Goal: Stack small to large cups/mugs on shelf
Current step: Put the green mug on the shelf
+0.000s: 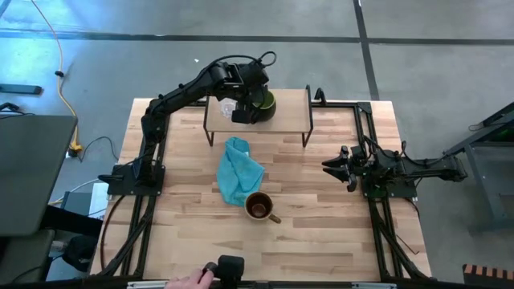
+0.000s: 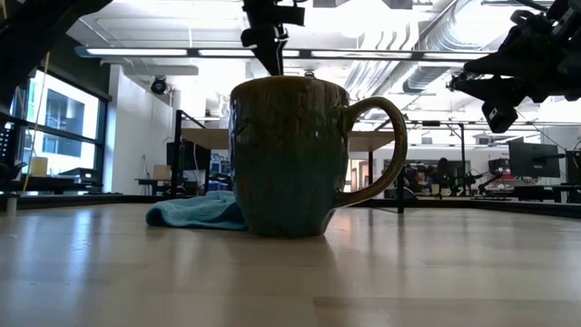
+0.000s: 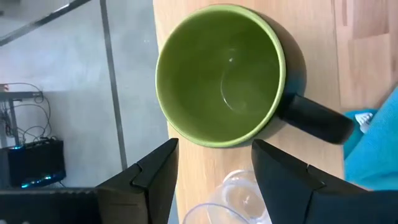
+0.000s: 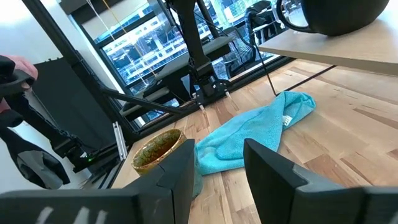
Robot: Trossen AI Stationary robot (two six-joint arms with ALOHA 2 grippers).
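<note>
The table (image 1: 321, 241) carries the shelf (image 1: 291, 108) along its far edge, a light board on thin black legs. In front of the shelf lies a teal cloth (image 1: 238, 171), crumpled, and touching the cloth's near end stands the tan mug (image 1: 259, 206) (brown inside, handle pointing toward the right arm's side). It stands upright on the table, not on the shelf.

The left arm reaches over the shelf, and the left gripper (image 3: 214, 163) hangs above the board with its jaws parted and nothing between them. The dark mug (image 3: 222, 74) with its green inside stands upright on the shelf just ahead of the fingers, and the glass cup (image 3: 231, 198) stands just beside it, below the gripper.

The right arm waits at the table's right side. The right gripper (image 4: 219, 163) is open and empty, pointing toward the cloth and tan mug.

A hand (image 1: 189, 280) shows at the near table edge.
</note>
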